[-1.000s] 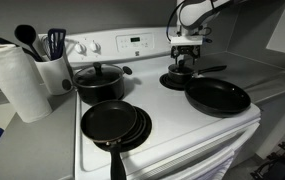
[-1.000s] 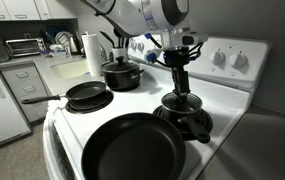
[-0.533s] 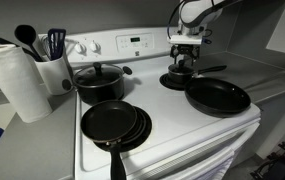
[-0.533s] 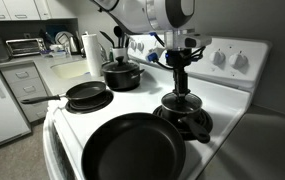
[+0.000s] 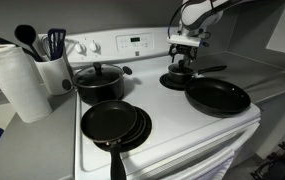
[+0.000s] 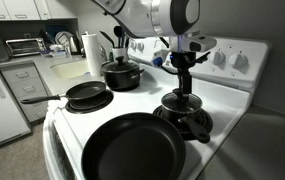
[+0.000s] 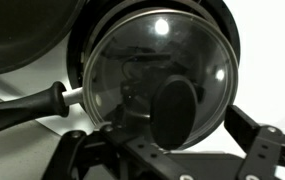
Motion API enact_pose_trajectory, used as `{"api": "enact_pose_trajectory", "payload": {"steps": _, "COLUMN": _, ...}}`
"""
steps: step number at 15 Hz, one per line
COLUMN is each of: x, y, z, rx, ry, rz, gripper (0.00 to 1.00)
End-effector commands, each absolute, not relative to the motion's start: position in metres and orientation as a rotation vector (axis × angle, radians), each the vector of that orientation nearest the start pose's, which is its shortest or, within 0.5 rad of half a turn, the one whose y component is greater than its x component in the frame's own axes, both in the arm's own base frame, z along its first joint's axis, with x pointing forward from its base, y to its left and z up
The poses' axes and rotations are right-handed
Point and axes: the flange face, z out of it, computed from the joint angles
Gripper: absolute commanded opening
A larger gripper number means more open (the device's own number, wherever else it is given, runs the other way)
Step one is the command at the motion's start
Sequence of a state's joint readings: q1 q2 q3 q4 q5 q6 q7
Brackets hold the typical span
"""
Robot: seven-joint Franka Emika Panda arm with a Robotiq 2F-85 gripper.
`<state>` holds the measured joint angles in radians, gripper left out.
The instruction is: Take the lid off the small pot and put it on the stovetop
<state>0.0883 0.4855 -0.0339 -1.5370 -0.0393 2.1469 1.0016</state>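
Gripper (image 5: pixel 185 64) released, jaws spread w/ nothing held, just above lid (image 7: pixel 154 70), lid seated on small pot (image 6: pixel 185 110), far-right burner of stovetop (image 5: pixel 169 120), frying pan (image 5: pixel 218 98) near-right, large pot (image 5: pixel 100 82) far-left.

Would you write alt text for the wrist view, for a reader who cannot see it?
A round clear glass lid with a dark rim and black centre knob fills the frame, seated on the small black saucepan, whose straight handle points left. The open gripper hangs above it, dark fingers spread at the bottom corners; a black frying pan shows top left.
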Motion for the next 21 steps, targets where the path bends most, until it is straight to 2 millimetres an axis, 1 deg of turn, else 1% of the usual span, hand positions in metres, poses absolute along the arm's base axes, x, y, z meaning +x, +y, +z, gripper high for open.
{"api": "enact_pose_trajectory", "payload": {"steps": 1, "x": 0.699, "y": 0.034, "z": 0.377, "rx": -2.765, "ry": 1.365, "rz": -0.227, "gripper": 1.0}}
{"api": "enact_pose_trajectory", "payload": {"steps": 2, "x": 0.698, "y": 0.033, "z": 0.376, "rx": -2.762, "ry": 1.367, "rz": -0.233, "gripper": 0.82}}
{"api": "enact_pose_trajectory", "payload": {"steps": 3, "x": 0.698, "y": 0.033, "z": 0.375, "rx": -2.76, "ry": 1.367, "rz": -0.236, "gripper": 0.74}}
{"api": "enact_pose_trajectory", "payload": {"steps": 4, "x": 0.7, "y": 0.034, "z": 0.373, "rx": -2.764, "ry": 1.369, "rz": -0.244, "gripper": 0.66}}
{"api": "enact_pose_trajectory", "payload": {"steps": 8, "x": 0.7, "y": 0.033, "z": 0.379, "rx": -2.761, "ry": 1.366, "rz": -0.254, "gripper": 0.38}}
{"api": "enact_pose_trajectory", "payload": {"steps": 12, "x": 0.704, "y": 0.033, "z": 0.383, "rx": -2.756, "ry": 1.372, "rz": -0.288, "gripper": 0.14}}
{"api": "enact_pose_trajectory", "payload": {"steps": 16, "x": 0.706, "y": 0.03, "z": 0.384, "rx": -2.787, "ry": 1.368, "rz": -0.308, "gripper": 0.14}}
{"api": "enact_pose_trajectory", "payload": {"steps": 21, "x": 0.705, "y": 0.034, "z": 0.396, "rx": -2.879, "ry": 1.3, "rz": -0.366, "gripper": 0.14}}
